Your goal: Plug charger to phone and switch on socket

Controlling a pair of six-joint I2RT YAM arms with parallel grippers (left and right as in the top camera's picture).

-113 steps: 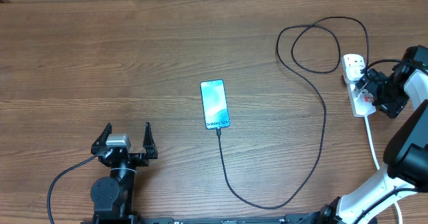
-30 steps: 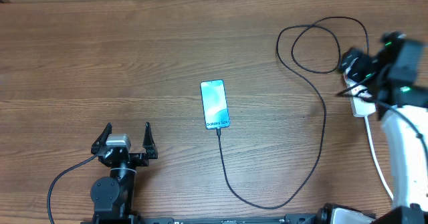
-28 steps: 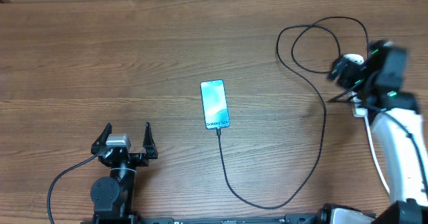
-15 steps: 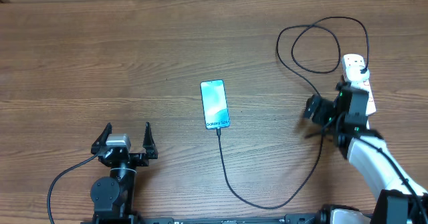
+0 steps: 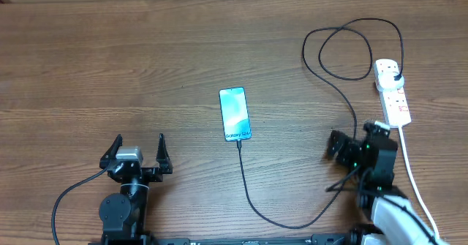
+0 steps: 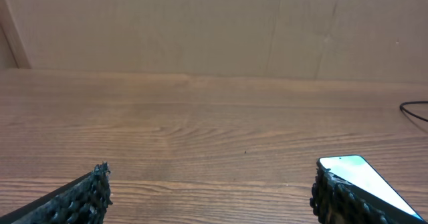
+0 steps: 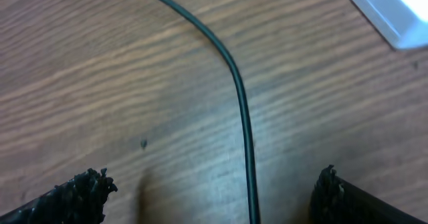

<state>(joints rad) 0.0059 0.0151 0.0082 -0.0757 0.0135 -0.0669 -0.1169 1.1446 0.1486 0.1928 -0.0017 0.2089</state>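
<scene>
The phone [image 5: 235,113] lies screen up mid-table, with the charger cable [image 5: 354,139] plugged into its near short edge. The cable loops toward the front, runs up the right side, coils, and ends at the white adapter [image 5: 395,75] seated in the white socket strip [image 5: 397,102] at the far right. My right gripper [image 5: 351,148] hovers open and empty over the cable, to the front-left of the strip. In the right wrist view the cable [image 7: 241,120] runs between its fingers [image 7: 75,196], with the strip's corner [image 7: 384,10] at top right. My left gripper [image 5: 139,144] is open and empty at the front left.
The strip's thick white cord [image 5: 409,168] runs toward the front right, beside my right arm. In the left wrist view the phone [image 6: 361,177] lies just behind the right finger [image 6: 338,198], with a brown wall behind the table.
My right arm has drawn back from the socket strip toward the front, now open over the cable. The left arm, phone and cable have not moved.
</scene>
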